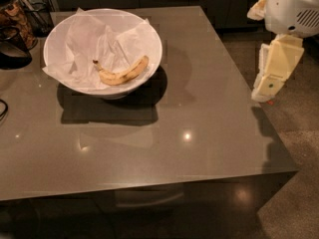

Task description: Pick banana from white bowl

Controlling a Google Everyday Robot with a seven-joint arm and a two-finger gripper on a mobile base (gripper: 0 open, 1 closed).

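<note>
The banana, yellow with brown speckles and a dark stem tip, lies curved inside the white bowl on crumpled white paper. The bowl stands at the back left of the grey table. My gripper, cream-coloured, hangs from the white arm at the right, over the table's right edge. It is well to the right of the bowl and apart from it, with nothing in it that I can see.
A dark container, a jar and a wire rack stand at the back left beside the bowl. A dark cable lies at the left edge. Floor lies to the right of the table.
</note>
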